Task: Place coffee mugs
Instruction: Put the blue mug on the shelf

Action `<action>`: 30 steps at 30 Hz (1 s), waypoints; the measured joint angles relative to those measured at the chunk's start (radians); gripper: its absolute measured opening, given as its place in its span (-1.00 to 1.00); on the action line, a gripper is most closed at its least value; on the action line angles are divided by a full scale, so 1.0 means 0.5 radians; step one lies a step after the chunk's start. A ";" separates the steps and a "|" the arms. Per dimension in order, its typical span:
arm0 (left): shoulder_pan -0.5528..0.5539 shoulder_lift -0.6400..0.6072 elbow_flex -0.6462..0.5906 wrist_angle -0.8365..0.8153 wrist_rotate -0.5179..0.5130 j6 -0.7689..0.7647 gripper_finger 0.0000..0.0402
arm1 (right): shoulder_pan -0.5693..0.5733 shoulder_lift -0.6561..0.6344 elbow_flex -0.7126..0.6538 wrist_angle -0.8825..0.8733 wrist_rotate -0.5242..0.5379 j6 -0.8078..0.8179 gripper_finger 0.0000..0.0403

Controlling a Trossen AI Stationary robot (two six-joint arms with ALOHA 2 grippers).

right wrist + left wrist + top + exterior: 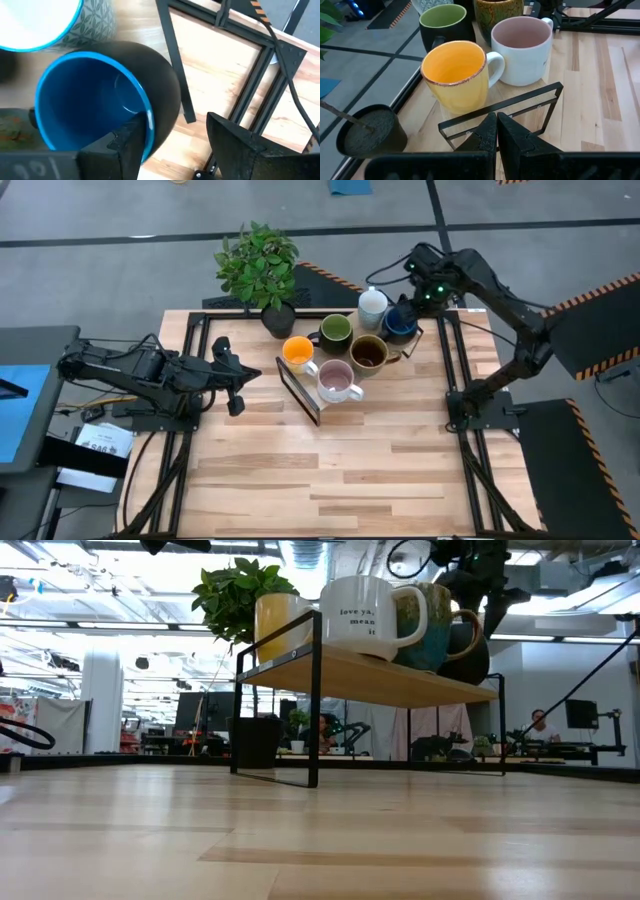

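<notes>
Six mugs crowd a small black-framed wooden shelf (pixel 305 395) standing on the desk (pixel 330 470), toward its 12 o'clock edge in the high view. On the shelf's near row sit the orange mug (pixel 298 352) and, at its 4 o'clock, the pale pink mug (pixel 336 380), their sides almost touching. Behind them the dark green mug (pixel 334 330) lies at 1 o'clock from the orange one, and the brown-olive mug (pixel 368 353) stands at 1 o'clock from the pink one. The white mug (pixel 372 305) sits at 12 o'clock from the brown-olive mug, with the dark blue mug (pixel 400 321) just beside it at 4 o'clock.

The right end effector (pixel 408 308) hovers over the dark blue mug with its fingers partly open; in the right wrist view one finger (pixel 127 145) sits just over the blue rim (pixel 90 100), the other clear of the outer wall, and nothing is gripped.

The left end effector (pixel 240 375) rests at 9 o'clock from the shelf, fingers pressed together and empty, pointing at the shelf's frame.

A potted plant (pixel 260 265) in a dark pot stands at 11 o'clock from the orange mug, off the shelf, at the desk's far edge.
</notes>
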 joint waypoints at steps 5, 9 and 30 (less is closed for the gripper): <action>0.000 0.000 0.000 0.000 -0.011 -0.001 -1.00 | -0.054 -0.088 0.000 0.002 -0.003 0.001 0.15; 0.000 0.000 0.000 0.001 -0.013 -0.001 -1.00 | -0.070 -0.152 0.000 0.032 -0.004 0.002 0.15; -0.001 0.000 0.001 0.004 -0.017 -0.063 -1.00 | -0.192 -0.342 0.000 0.122 -0.029 -0.083 0.11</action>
